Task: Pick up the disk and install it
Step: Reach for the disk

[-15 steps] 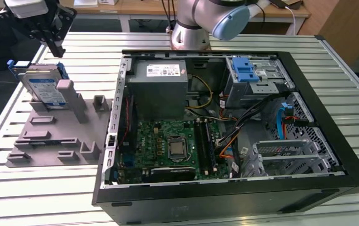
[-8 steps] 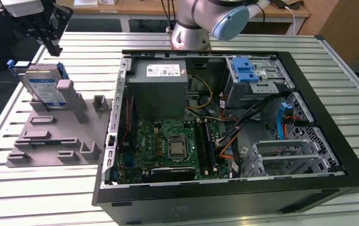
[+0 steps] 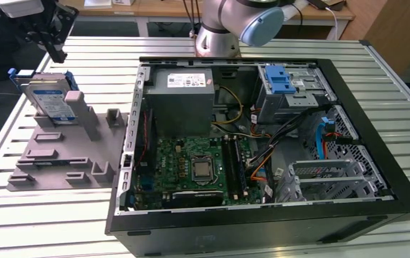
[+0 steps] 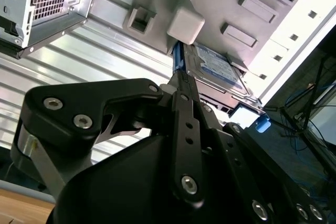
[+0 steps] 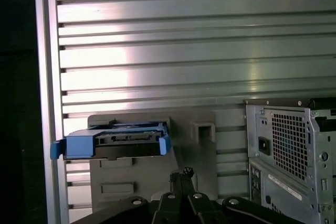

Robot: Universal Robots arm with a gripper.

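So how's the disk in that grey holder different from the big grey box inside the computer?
The disk is thin and flat; the power supply is a bulkier box. The disk stands on edge in the grey holder outside the computer case; the power supply sits inside it. The disk has blue plastic rails; the power supply shows none. Both are metal with a label.

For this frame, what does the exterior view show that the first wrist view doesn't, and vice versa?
Exterior view: the open inside of the computer case, with motherboard and power supply, plus the labelled face of the disk. First wrist view: the case's back panel with a vent grille, and the disk's blue-framed end, seen edge on. Shared: the disk standing in its grey holder on the slatted table, beside the case.
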